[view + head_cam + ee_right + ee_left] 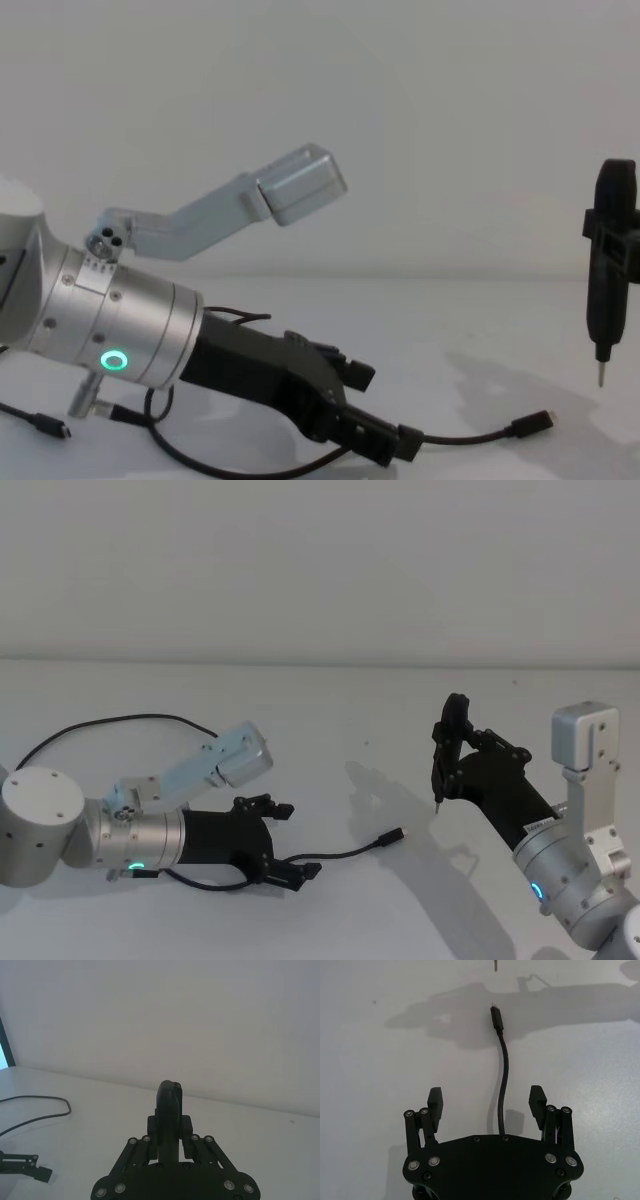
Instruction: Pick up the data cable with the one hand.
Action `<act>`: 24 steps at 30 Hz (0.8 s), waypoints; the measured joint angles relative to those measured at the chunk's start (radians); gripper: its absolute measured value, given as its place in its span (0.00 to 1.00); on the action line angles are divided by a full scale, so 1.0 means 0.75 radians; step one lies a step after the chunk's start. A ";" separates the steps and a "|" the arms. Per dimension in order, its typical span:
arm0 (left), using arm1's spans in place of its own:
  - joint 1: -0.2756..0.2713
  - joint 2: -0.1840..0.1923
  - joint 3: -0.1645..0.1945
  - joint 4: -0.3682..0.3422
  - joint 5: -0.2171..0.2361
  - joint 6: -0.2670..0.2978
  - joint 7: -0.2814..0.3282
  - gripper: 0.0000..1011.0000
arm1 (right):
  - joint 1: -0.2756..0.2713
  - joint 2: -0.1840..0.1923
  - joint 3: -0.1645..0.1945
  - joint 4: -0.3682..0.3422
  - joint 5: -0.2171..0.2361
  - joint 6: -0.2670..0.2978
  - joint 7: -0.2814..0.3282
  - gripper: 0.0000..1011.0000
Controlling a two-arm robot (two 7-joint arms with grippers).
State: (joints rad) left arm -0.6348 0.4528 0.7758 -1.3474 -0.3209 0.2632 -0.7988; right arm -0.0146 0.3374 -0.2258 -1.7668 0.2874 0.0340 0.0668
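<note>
Since the cord has not yet been clamped, the step in hand is judged to be the approach, with the grasp itself yet to come. A white table (320, 695) is spread across the lower part of the head view. The left arm (120, 835) is laid low along the lower left of that view. The left gripper (295, 842) is carried at its end, just left of the bottom centre and close above the tabletop. Its jaws are spread wide and nothing is held. In the left wrist view the two fingers (436, 1102) are seen well apart, one to each side of the cord. At the right of the head view the right gripper (455, 770) is held off the table, closed on a slim pointed tool (447, 742) with its tip down. The data cable (345, 854) is laid flat on the table. A loop is drawn at the upper left, the run is passed under the left arm and between the open jaws, and the plug (393, 836) is found just right of the bottom centre. For the next move, a short lowering and a closing of the jaws on the stretch between them would be called for. So thin a cord may be missed if the fingers are shut too high.
</note>
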 joint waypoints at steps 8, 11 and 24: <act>-0.007 -0.011 0.017 0.034 -0.006 0.023 0.003 0.99 | 0.000 0.000 0.000 0.000 0.000 0.000 0.000 0.27; -0.007 -0.017 0.019 0.045 -0.015 0.038 0.013 0.99 | 0.000 0.000 0.000 0.000 0.000 0.000 0.000 0.27; -0.007 -0.036 0.017 0.066 -0.046 0.077 0.043 0.92 | 0.000 0.000 0.000 0.000 0.000 0.000 0.000 0.27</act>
State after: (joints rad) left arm -0.6400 0.4258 0.7883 -1.2976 -0.3551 0.3211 -0.7663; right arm -0.0146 0.3374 -0.2258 -1.7668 0.2874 0.0340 0.0668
